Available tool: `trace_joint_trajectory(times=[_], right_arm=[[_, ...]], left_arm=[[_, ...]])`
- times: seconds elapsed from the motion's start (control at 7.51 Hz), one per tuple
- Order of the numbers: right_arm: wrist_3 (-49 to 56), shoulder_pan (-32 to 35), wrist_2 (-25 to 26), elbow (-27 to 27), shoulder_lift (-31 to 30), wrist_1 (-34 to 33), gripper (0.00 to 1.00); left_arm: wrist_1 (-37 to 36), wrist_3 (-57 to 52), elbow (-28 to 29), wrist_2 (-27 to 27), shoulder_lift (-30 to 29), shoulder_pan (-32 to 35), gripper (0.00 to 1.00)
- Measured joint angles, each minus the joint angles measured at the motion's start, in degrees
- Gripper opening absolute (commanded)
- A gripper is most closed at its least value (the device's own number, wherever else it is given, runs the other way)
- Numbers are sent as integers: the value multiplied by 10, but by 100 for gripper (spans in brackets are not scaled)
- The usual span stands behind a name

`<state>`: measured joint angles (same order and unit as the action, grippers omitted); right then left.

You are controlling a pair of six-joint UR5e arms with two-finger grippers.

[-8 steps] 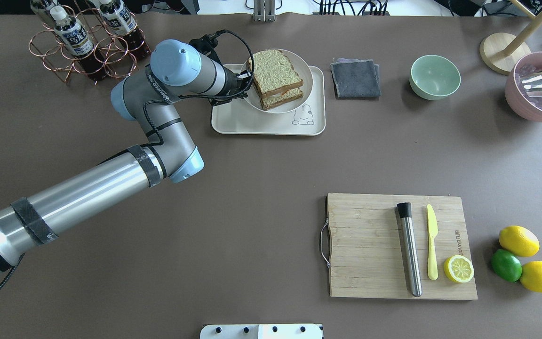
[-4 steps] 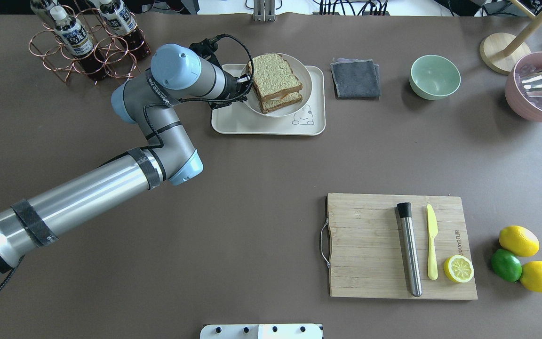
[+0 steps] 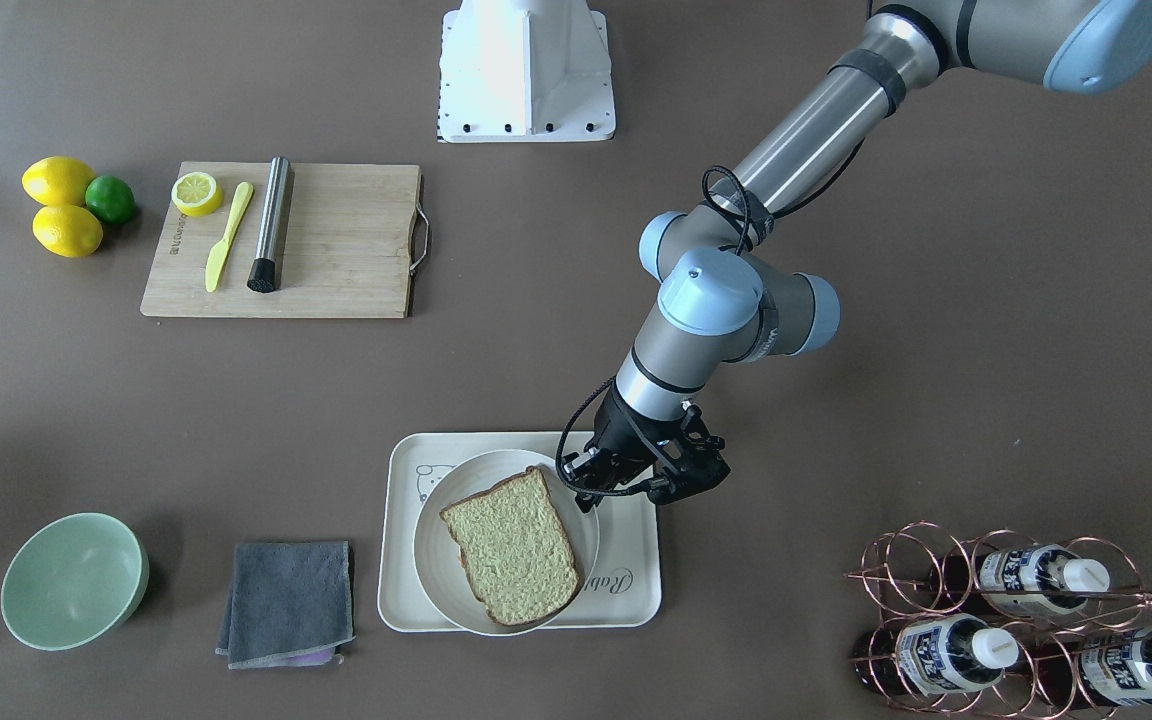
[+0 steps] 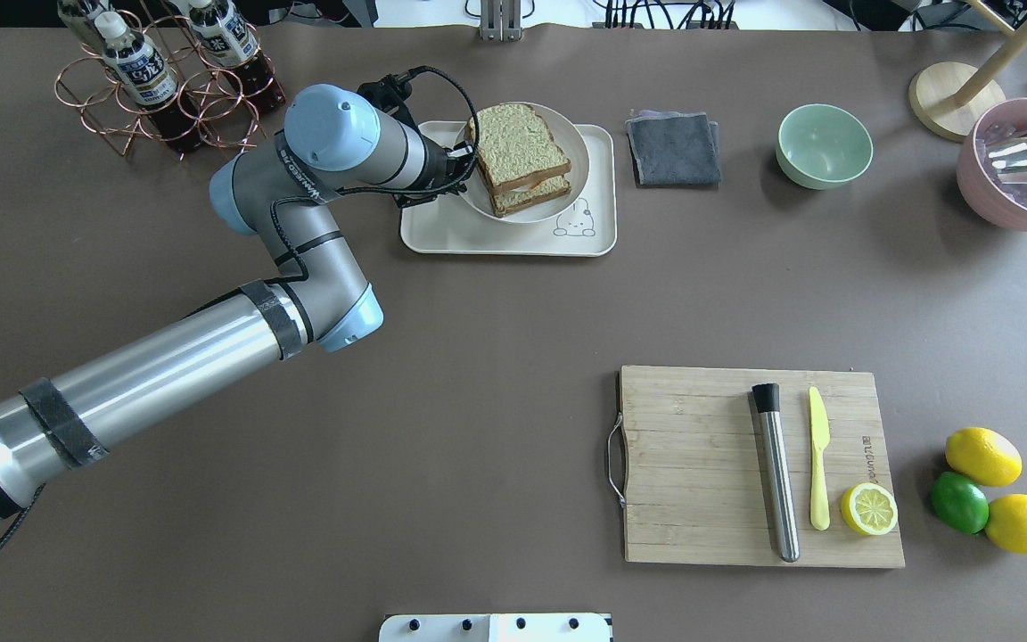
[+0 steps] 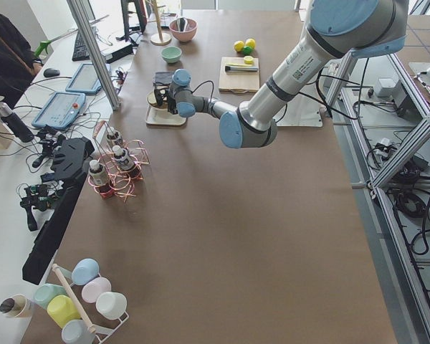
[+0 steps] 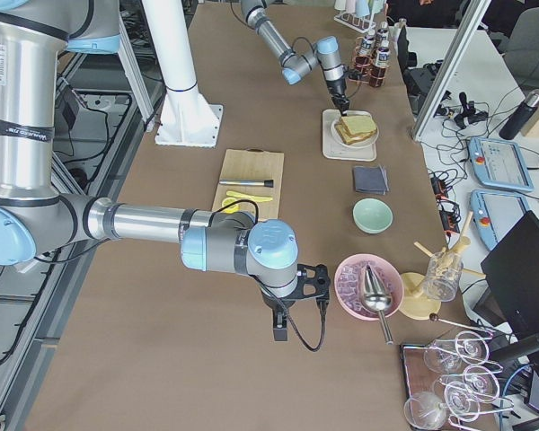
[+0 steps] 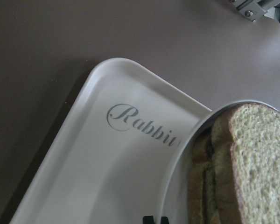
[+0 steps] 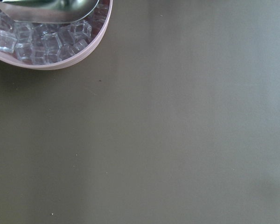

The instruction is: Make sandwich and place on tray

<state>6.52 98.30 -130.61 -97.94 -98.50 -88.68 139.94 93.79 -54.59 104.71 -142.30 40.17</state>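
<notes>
Sandwich (image 4: pixel 518 143): fingers of the left gripper (image 3: pixel 586 493) are pinching the rim of the plate (image 4: pixel 536 212) carrying it, which is sitting on the tray (image 4: pixel 460 234). The right gripper (image 6: pixel 280 325) is open.

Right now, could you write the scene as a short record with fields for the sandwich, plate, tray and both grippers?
sandwich: two bread slices stacked on the plate; filling not clear
plate: round, white, within the tray's edges; whether it rests flat or is slightly lifted, cannot tell
tray: cream, flat on the table, "Rabbit" script showing
left gripper: at the plate's rim, seemingly shut on it
right gripper: far from the tray, beside the pink bowl of ice; open
</notes>
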Motion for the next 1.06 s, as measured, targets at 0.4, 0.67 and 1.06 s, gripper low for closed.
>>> trace_joint_trajectory(times=[0.4,0.67,1.06], right_arm=[[-1,0,-5,1,1,0,100],[-3,-3,-7,3,3,0,100],[-4,-6,-7,4,5,0,100]], left_arm=[[1,-23,-5,-1,8,0,98],[1,-25,-9,-1,9,1,98],[-2,-27,-36,22,15,23,98]])
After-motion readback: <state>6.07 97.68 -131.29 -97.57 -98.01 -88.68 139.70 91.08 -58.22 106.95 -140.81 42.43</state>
